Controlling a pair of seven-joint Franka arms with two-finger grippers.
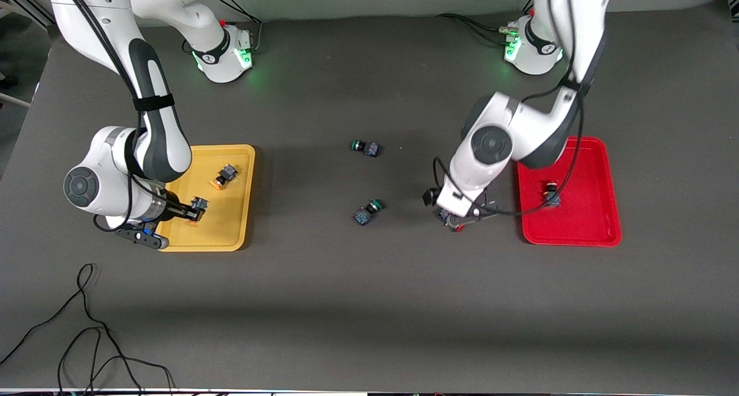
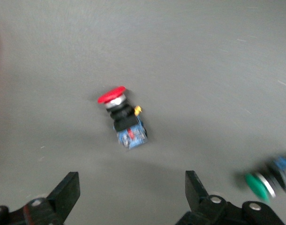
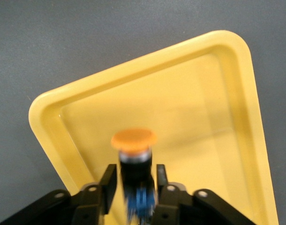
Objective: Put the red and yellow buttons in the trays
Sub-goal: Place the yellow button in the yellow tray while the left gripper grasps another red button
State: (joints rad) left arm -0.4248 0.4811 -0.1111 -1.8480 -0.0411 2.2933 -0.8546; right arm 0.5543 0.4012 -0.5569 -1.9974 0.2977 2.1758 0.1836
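My right gripper [image 1: 195,212] [image 3: 135,180] hangs low over the yellow tray [image 1: 238,234] [image 3: 218,42]. A yellow button [image 1: 198,206] [image 3: 134,152] stands between its fingers with a thin gap on each side, blurred. Another yellow button [image 1: 224,176] lies in that tray. My left gripper [image 1: 460,220] [image 2: 132,192] is open just over a red button [image 1: 452,220] [image 2: 125,117] that lies on its side on the table beside the red tray [image 1: 600,237]. A second red button [image 1: 551,193] sits in the red tray.
Two green-capped buttons [image 1: 365,147] [image 1: 368,211] lie mid-table between the trays; one green-capped button [image 2: 267,180] shows in the left wrist view. Loose black cables [image 1: 86,327] lie near the front edge at the right arm's end.
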